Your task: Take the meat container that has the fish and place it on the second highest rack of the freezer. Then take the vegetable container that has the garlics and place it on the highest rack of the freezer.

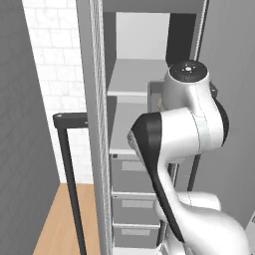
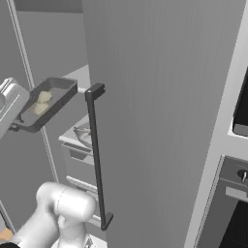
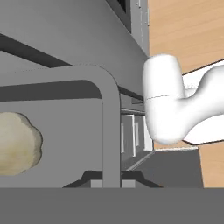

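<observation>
**Garlic tray carried toward the top freezer shelf**

The dark tray (image 2: 48,102) was held in the air, tilted, beside the open freezer (image 1: 130,149), level with the upper white shelves (image 1: 132,77). Two pale garlic bulbs (image 2: 41,102) lay inside it; in the hand view one bulb (image 3: 17,142) sat against the tray floor near the raised wall (image 3: 109,131). The tool (image 3: 111,180) pinched the tray's near wall between its dark fingertips. Lower in the right base view, a pale dish (image 2: 85,134) appeared to rest on the shelf above the grey drawers (image 1: 130,177); its contents were too small to make out.

Risks, as judged: the tilt could roll the bulbs against the low wall or over it; the tray's far end could strike a shelf edge or the door (image 2: 160,121) with its long bar handle (image 2: 96,155) if the approach were too low or too wide.

Count: one tray, two bulbs, one dish, two white shelves visible, three drawers.
</observation>
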